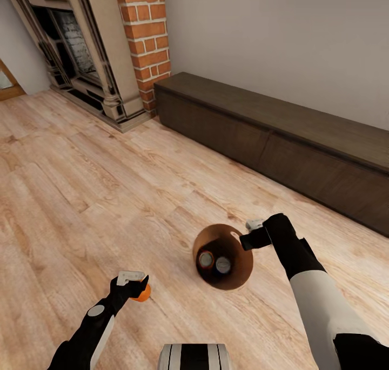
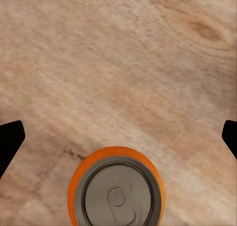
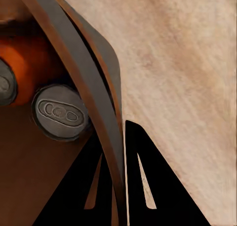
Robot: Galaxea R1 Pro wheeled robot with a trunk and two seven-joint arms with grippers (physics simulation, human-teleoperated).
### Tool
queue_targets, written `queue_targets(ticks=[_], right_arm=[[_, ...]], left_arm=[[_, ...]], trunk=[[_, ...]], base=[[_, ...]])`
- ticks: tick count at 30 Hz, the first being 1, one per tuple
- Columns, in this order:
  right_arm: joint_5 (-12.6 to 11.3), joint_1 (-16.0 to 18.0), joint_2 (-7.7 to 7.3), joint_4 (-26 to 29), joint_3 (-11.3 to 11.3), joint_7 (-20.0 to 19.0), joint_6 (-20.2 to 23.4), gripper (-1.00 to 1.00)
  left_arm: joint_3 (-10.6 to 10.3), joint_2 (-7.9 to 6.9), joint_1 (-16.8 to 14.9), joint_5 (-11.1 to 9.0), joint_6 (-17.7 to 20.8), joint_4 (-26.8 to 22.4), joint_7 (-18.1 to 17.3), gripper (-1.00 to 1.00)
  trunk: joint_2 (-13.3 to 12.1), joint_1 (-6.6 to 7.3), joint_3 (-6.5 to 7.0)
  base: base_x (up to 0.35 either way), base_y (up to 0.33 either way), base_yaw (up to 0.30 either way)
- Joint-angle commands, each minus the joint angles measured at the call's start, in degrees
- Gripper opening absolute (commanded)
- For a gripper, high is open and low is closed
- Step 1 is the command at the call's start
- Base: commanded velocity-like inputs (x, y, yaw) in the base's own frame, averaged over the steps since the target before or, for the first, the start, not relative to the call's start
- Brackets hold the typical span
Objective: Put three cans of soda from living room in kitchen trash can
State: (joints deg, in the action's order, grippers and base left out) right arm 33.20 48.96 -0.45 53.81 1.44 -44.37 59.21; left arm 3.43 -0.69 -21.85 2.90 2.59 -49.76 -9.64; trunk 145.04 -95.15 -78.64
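Plank floor (image 1: 81,197) | left claw (image 1: 131,284) open above light, slick, dentable soda can (image 1: 143,293); hold mid-wall | right claw (image 1: 254,233) pinched stiff trash can (image 1: 237,275) rim at 3 o'clock

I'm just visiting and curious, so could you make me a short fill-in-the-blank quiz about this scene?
1. The bin already holds ___ cans.
2. The right gripper is clamped on the bin's ___.
3. The can at the left gripper is colored ___.
4. The fireplace stands beside a column of red ___.

Missing words: two; rim; orange; brick
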Motion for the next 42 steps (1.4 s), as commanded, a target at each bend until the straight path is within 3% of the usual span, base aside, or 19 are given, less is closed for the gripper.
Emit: queue_targets(ticks=[1,17,36,42], right_arm=[[-1.8,0.0,0.01,0.7,0.1,-0.5,0.8,-1.00],[-1.8,0.0,0.02,4.3,0.8,-1.0,0.8,-1.00],[-1.7,0.0,0.02,6.9,0.6,-1.1,0.8,-1.00],[-1.7,0.0,0.08,8.9,0.6,-1.1,0.8,-1.00]], left_arm=[[0.0,0.00,0.0,0.0,0.0,0.0,0.0,1.00],[0.0,0.06,0.0,0.0,0.0,0.3,-0.3,1.00],[0.0,0.05,0.0,0.0,0.1,0.7,-0.4,1.00],[0.0,0.01,0.0,0.0,0.0,0.4,-0.4,1.00]], trunk=[[0.0,0.00,0.00],[0.0,0.00,0.00],[0.3,-0.49,-4.21],[0.3,-0.49,-4.21]], base=[[0.000,0.000,0.000],[0.000,0.000,0.000],[0.000,0.000,0.000],[0.000,0.000,0.000]])
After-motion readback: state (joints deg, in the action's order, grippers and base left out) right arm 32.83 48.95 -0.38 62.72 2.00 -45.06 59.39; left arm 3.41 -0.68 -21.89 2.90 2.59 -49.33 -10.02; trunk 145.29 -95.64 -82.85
